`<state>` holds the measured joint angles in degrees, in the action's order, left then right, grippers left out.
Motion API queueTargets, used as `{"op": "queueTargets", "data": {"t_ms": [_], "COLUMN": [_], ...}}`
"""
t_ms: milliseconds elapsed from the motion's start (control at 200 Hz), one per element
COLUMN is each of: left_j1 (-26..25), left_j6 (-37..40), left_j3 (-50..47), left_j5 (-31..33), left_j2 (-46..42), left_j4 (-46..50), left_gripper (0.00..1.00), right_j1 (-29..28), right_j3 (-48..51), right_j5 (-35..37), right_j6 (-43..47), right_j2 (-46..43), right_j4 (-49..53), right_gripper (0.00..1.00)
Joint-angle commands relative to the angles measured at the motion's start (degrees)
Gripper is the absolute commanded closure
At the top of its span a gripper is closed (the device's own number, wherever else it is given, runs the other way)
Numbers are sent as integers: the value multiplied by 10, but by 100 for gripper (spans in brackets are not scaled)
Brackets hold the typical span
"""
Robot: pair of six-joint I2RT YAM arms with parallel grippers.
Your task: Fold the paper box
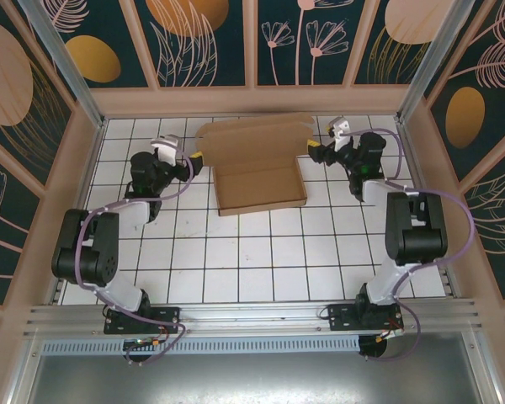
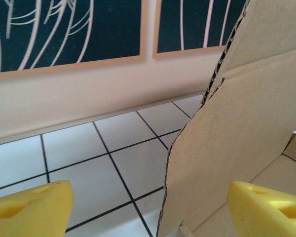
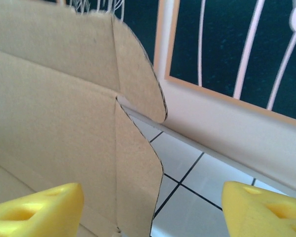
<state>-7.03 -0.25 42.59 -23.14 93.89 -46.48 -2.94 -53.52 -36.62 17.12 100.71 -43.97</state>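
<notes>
Box (image 1: 259, 172): far half of the table (image 1: 236, 252), tray part near, lid panel behind it
Left gripper (image 1: 199, 157): fingers apart, straddling the left flap (image 2: 227, 123) edge
Right gripper (image 1: 313, 148): apart too, around the right flap (image 3: 133, 163)
Feel: probably light, stiff, bends at the creases
Hold: I'd pinch the flap edges

We find the paper box (image 1: 257, 164) on the table (image 1: 261, 252), upper centre of the top view. The left gripper (image 1: 199, 158) sits just beside its left edge, and the right gripper (image 1: 310, 148) just beside its right.
</notes>
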Motion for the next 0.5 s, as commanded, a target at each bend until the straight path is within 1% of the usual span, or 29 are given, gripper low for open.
{"op": "queueTargets", "data": {"t_ms": [0, 70, 100, 270, 380, 495], "left_j1": [3, 4, 5, 11, 11, 11], "left_j6": [47, 68, 75, 89, 90, 97], "left_j3": [43, 68, 79, 124, 128, 148], "left_j5": [-56, -67, -71, -101, -117, -138], "left_j2": [31, 40, 61, 101, 115, 118], "left_j4": [-7, 17, 26, 56, 60, 71], "left_gripper": [20, 22, 23, 29, 36, 45], "right_j1": [9, 11, 11, 14, 17, 16], "right_j3": [-50, -86, -100, -157, -177, -199], "right_j5": [-88, -116, -126, -151, -165, -186], "right_j6": [44, 67, 77, 110, 111, 114], "right_j2": [45, 75, 86, 129, 145, 155], "right_j4": [-28, 13, 30, 89, 101, 126], "right_gripper": [26, 27, 27, 29, 31, 35]}}
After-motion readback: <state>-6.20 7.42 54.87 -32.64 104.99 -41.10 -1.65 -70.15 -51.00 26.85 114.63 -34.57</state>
